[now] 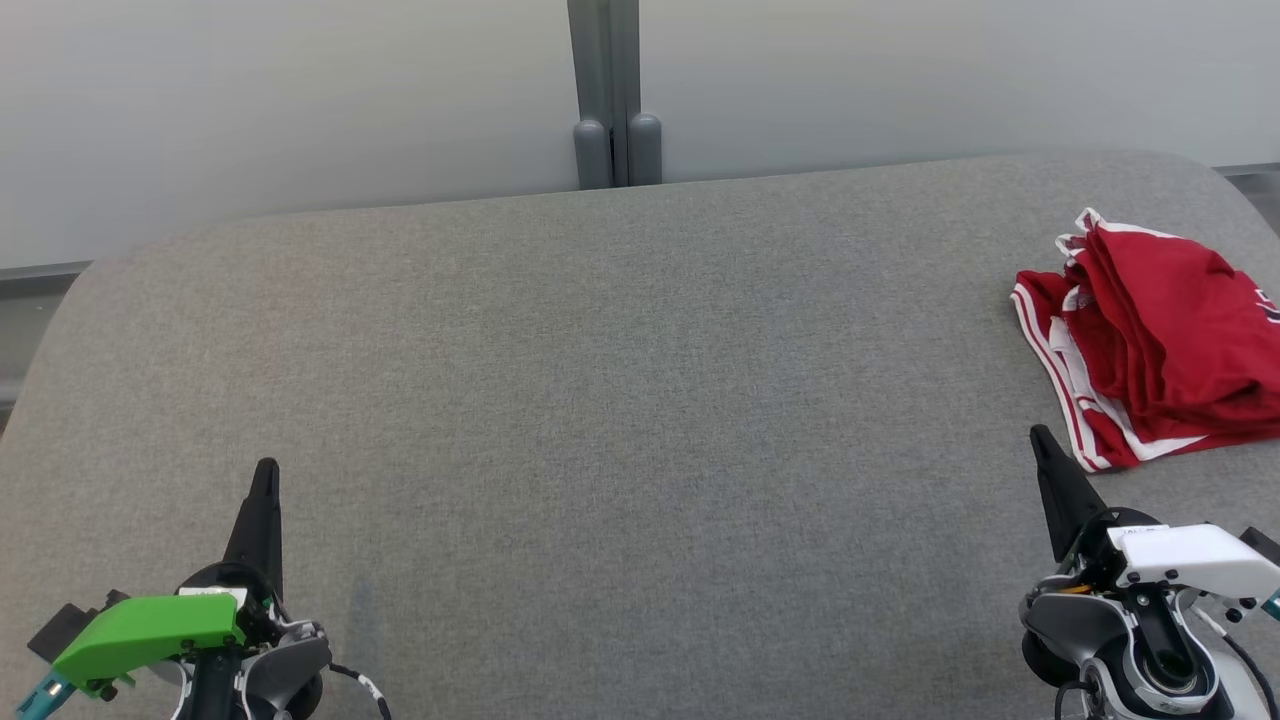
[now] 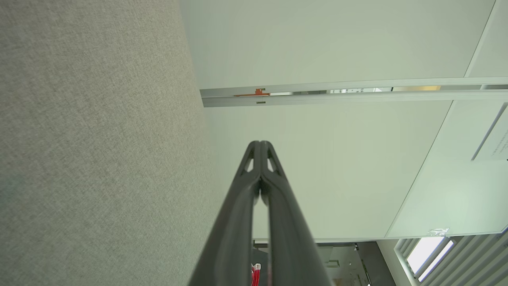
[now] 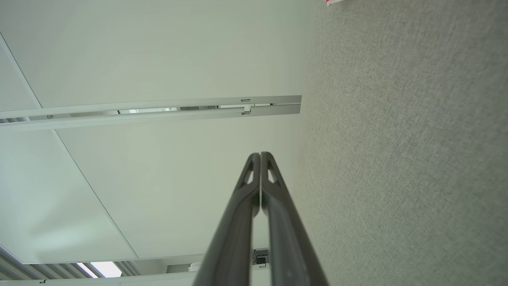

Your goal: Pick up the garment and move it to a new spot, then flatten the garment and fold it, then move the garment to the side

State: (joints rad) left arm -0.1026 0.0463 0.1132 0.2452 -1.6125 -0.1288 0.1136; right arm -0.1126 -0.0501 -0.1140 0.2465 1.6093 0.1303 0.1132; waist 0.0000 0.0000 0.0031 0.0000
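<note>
As seen from the head, left gripper point(image 1: 265, 478): low at the left of the near edge, its two dark fingers pressed together into one point, nothing between them; a green cover point(image 1: 150, 628) sits on its wrist.
Left gripper, own wrist camera point(image 2: 260, 143): fingertips meet, and a sliver of red and white cloth point(image 2: 255, 274) shows low between the fingers, far off.
Right gripper point(image 1: 1040, 442): low at the right, fingers closed tip to tip and empty, a white cover point(image 1: 1190, 555) on its wrist.
Right gripper, own wrist camera point(image 3: 260, 155): fingertips meet above bare grey cloth.
Garment point(image 1: 1160, 330): red sportswear with white stripes, lying in a loosely folded heap at the right side, cut off by the head picture's right edge; it lies just beyond the right gripper's tip and to its right, near, a strip of grey between them; well apart from the left gripper.
Surface point(image 1: 620, 400): grey woven cloth over a table top with rounded far corners.
Room: pale frosted wall panels point(image 1: 300, 120) behind the table, split by a grey post point(image 1: 604, 90).
</note>
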